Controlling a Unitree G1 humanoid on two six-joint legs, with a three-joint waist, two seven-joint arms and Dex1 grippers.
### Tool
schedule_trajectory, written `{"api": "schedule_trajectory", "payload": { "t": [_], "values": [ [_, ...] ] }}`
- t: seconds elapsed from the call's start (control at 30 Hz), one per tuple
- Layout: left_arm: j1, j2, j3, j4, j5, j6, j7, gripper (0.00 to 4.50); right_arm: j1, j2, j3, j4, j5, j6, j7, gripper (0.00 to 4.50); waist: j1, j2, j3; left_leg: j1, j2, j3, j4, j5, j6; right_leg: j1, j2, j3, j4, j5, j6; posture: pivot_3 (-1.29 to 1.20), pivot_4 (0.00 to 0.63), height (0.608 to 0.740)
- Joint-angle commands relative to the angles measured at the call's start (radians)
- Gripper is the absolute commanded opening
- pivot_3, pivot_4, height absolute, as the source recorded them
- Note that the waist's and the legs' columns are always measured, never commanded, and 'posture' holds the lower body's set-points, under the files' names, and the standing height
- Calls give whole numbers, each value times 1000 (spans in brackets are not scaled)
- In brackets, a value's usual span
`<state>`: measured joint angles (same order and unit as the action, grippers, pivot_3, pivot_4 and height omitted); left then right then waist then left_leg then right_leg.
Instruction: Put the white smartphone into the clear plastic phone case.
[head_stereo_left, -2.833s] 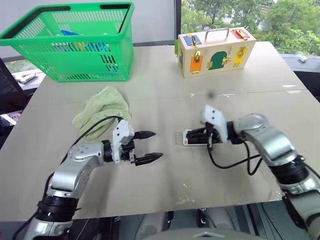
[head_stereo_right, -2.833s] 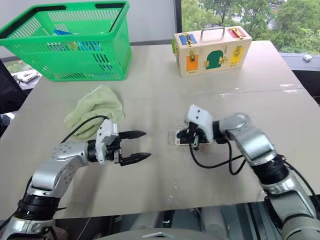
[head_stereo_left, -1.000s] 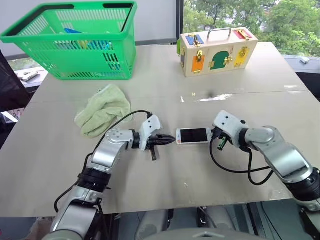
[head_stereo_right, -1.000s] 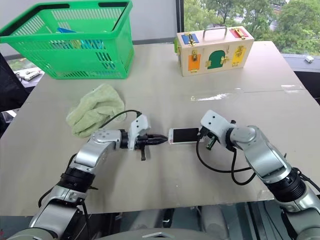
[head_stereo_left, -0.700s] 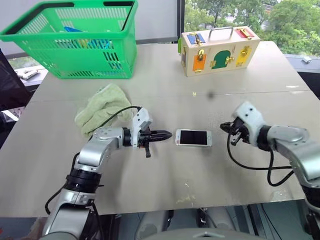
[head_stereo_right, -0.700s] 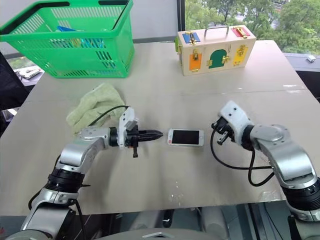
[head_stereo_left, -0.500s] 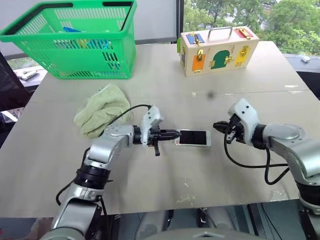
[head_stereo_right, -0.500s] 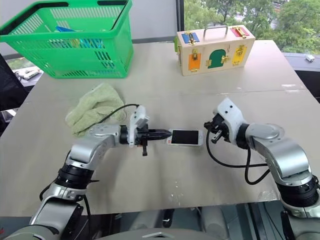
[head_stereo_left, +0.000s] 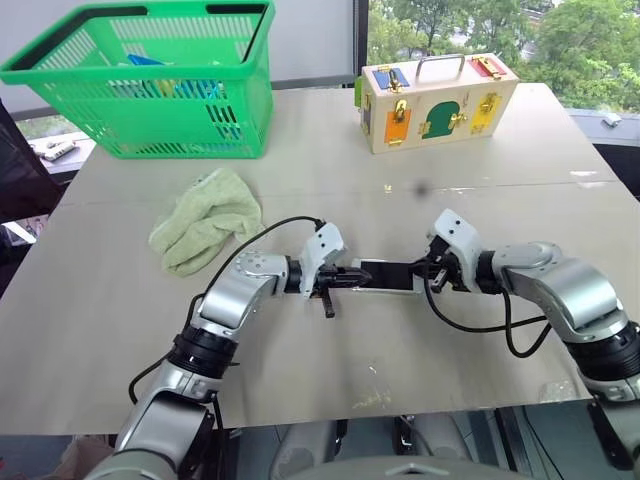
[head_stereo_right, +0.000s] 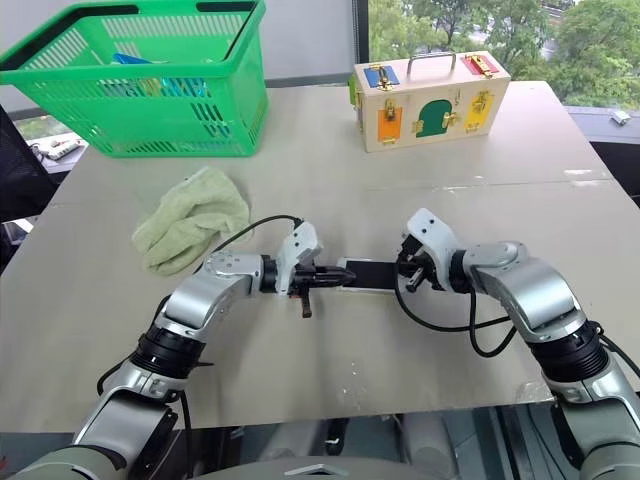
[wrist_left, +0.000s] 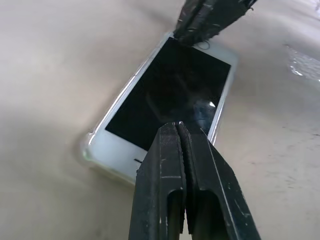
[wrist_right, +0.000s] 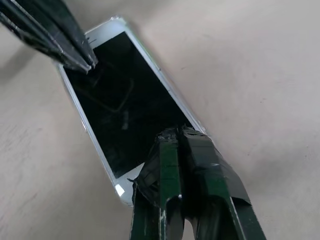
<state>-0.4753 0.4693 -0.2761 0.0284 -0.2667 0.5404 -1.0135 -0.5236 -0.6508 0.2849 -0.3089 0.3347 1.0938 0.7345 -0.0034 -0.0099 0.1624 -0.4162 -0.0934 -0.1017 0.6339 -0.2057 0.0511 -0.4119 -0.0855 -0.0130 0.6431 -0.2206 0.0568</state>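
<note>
The white smartphone (head_stereo_left: 388, 276) lies flat, screen up, on the desk (head_stereo_left: 330, 380), seated in the clear plastic phone case (wrist_left: 88, 151). Left hand (head_stereo_left: 352, 278): closed, empty, tips now over the phone's left end; a second ago it stood just short of it. Right hand (head_stereo_left: 424, 271): closed, empty, back over the phone's right end after having swung clear.

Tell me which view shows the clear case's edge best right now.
Left wrist view: the clear plastic phone case shows as a glossy rim around the white smartphone. Right wrist view shows a fainter rim. In the head views I cannot make it out.
</note>
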Motion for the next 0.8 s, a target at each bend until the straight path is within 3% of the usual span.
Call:
{"api": "schedule_trajectory", "payload": {
  "t": [0.03, 0.37, 0.43, 0.57, 0.67, 0.8],
  "values": [
    [8, -3, 0, -41, 7, 15, 24, 86, 7, -16, 100, 106, -27, 25, 31, 0, -1, -2, -1, 0, 0, 0, 0, 0, 0, 0, 0, 0, 0, 0, 0, 0, 150, 740],
    [23, -16, -5, -37, 11, 9, 47, 86, -32, 12, 261, 391, -129, -63, 109, 0, -6, -12, -19, 10, 1, -1, 0, -1, 0, 10, 0, -1, -1, -2, 2, 0, 150, 740],
    [24, -18, -4, -33, 12, 6, 50, 86, -12, 29, 164, 367, -97, -123, 103, 0, -6, -14, -24, 19, 1, -1, -2, -4, -4, 20, -1, 0, -2, -6, 1, 0, 150, 740],
    [29, -16, -2, -19, 14, -5, 46, 86, 37, 48, -73, 194, 47, -183, 143, 0, -4, -11, -22, 18, 1, -2, -1, -4, -4, 20, -1, -1, -2, -6, 1, 0, 150, 740],
    [29, -15, -3, -7, 17, -15, 44, 86, 66, 36, -123, 108, 98, -164, 161, 0, -7, -4, -16, 14, 0, -2, -1, -4, -3, 15, -1, -1, -2, -5, 3, 0, 150, 740],
    [21, -18, -7, 11, 21, -26, 42, 86, 90, 30, -132, 38, 130, -127, 149, 0, -8, -3, -15, -1, 0, -2, -1, -1, 0, -1, 0, 0, 1, 0, 0, 0, 150, 740]
  ]
}}
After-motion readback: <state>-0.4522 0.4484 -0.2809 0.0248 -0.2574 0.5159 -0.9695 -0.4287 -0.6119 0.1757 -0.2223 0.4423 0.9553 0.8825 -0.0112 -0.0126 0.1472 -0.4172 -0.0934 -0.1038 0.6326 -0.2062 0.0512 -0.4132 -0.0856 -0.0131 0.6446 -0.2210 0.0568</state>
